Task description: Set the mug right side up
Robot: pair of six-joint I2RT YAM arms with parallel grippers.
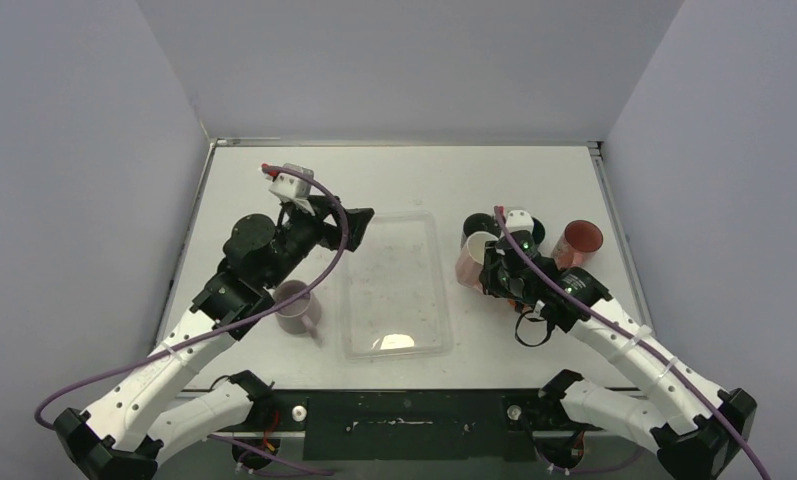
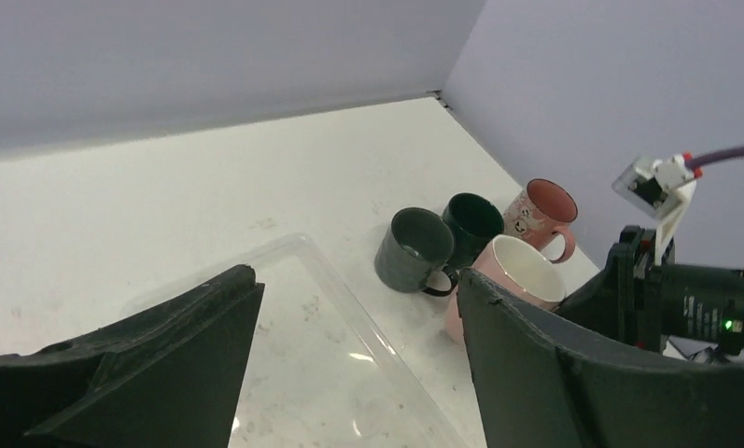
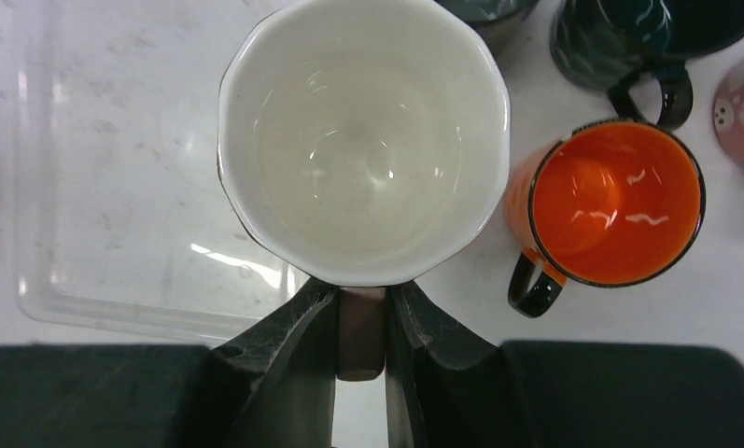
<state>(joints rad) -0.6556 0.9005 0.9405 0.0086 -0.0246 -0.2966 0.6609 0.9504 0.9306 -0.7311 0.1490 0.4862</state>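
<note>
Left gripper (image 2: 354, 280) hangs over the left edge of the clear tray (image 1: 394, 280), jaws wide apart, nothing between them. Lavender mug (image 1: 294, 305) sits on the table (image 1: 244, 200) just left of the tray; which way up, cannot tell. Right of the tray: pink mug (image 3: 363, 140), white inside, mouth facing up at the wrist camera, so looks already righted or nearly. Right gripper (image 3: 360, 308) is clamped on its handle (image 3: 360, 350), fingers either side of the loop. Whether the base is down on the table, cannot tell. Orange mug (image 3: 610, 201) just beside it to the right, upright; grey mug (image 2: 414, 247), dark green mug (image 2: 472, 224) and a patterned red mug (image 2: 540, 210) cluster on the far side. Handling, as judged: glazed ceramic, rigid, slick, some weight; a pinch on the handle lets the body swing, so set down slowly. Neighbours are close, chipping risk. Handle is the sound hold; the rim wall is the alternative
</note>
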